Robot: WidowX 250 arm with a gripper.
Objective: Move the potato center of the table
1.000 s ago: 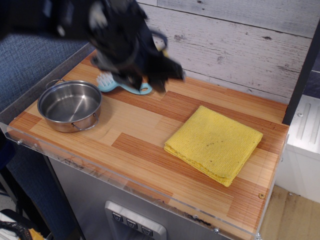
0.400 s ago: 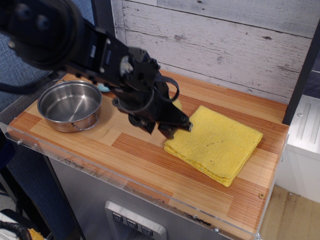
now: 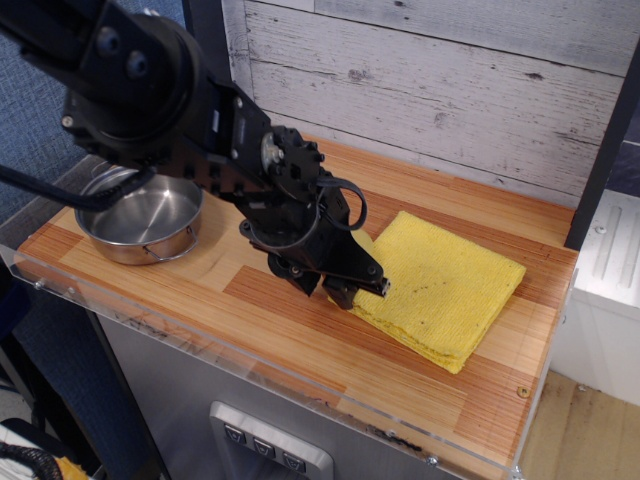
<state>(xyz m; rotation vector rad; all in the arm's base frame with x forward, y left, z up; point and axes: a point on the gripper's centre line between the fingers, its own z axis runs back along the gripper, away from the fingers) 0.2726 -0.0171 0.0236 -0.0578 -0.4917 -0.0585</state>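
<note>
My black gripper (image 3: 325, 282) hangs low over the middle of the wooden table (image 3: 200, 300), at the left edge of the yellow cloth. A small pale-yellow lump, the potato (image 3: 359, 242), shows just behind the fingers (image 3: 352, 286) and is mostly hidden by them. The jaws look closed around it. I cannot tell whether the potato touches the table top.
A steel pot (image 3: 140, 215) stands at the left end, partly behind my arm. A folded yellow cloth (image 3: 440, 285) lies on the right half. A whitewashed plank wall (image 3: 450, 90) runs along the back, and a clear plastic edge (image 3: 300, 385) along the front.
My arm has come almost straight down from higher up to the cloth's left edge. The pale-yellow lump moved with it. The blue brush is now hidden.
</note>
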